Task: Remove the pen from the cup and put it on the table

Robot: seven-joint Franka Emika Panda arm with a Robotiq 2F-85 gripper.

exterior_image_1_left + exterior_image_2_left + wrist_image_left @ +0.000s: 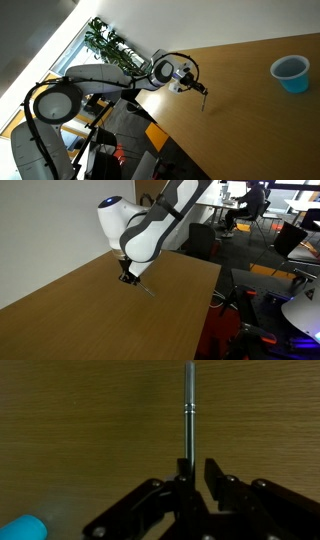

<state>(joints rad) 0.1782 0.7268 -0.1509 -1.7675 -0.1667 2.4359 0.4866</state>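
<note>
Both exterior views looked from farther off, down across the table (250, 110), sharing the pincer (200, 88) near its edge. The wrist view sat just behind the pincer (197, 465), facing the table closely.

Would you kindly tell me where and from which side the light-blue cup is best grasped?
The cup stands upright on the table with its mouth open. It is probably best taken by the rim from above, with the jaws straddling the wall. Its sides taper downward, so a side grip may slip.
</note>
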